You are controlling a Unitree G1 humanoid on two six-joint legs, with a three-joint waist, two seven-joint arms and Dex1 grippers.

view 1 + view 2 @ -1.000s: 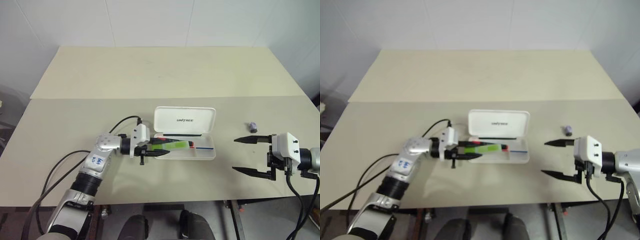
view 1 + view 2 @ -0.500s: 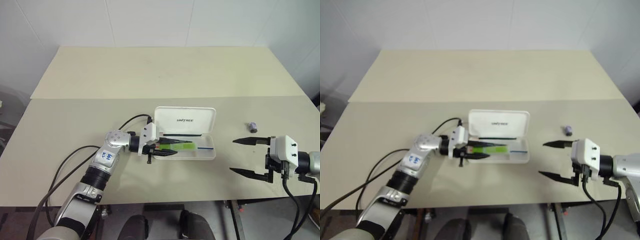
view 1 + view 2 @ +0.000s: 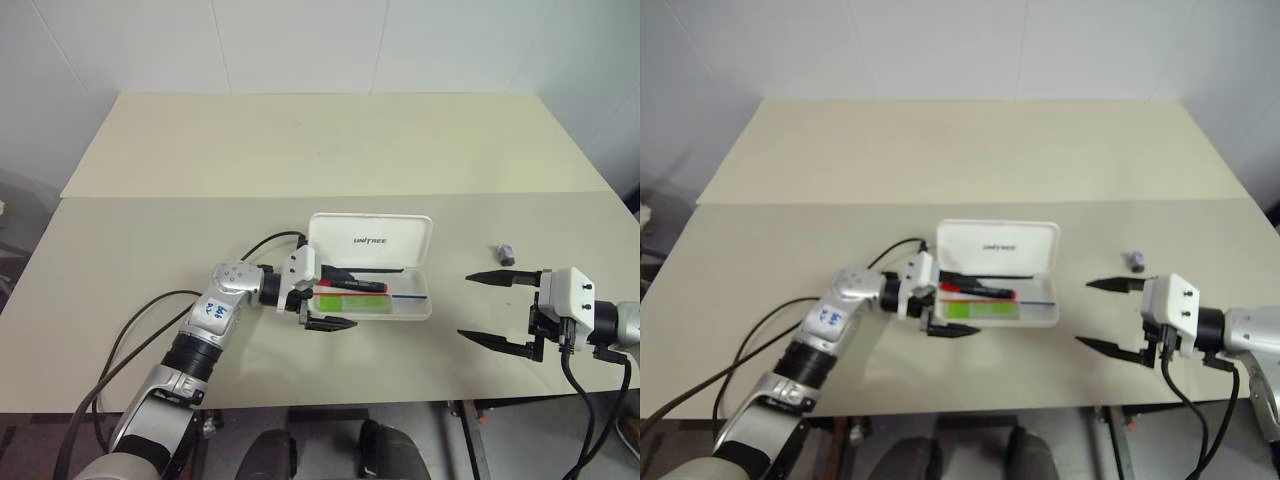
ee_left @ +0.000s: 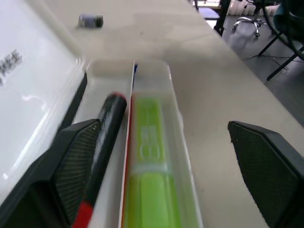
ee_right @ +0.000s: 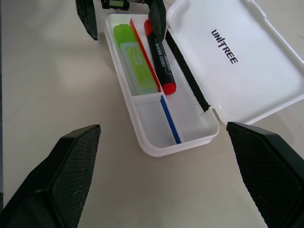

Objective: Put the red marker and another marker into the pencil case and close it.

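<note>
Now both markers lie in the pencil case [image 3: 412,303], centre of frame: red marker [image 5: 159,57] and green highlighter [image 5: 134,59] side by side, long axes parallel w/ the case. Lid [image 3: 370,240] hinged open toward frame top. Left end effector [image 3: 330,297] spread, straddling the case's left end (nearer arm for closing). Right end effector [image 3: 496,309] spread, well apart at lower right over the counter [image 3: 150,250].

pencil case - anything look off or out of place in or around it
Nothing stands out inside the pencil case: the red marker and green highlighter lie flat, side by side, lid open. The only stray is a small purple object lying loose on the table to its right.
</note>
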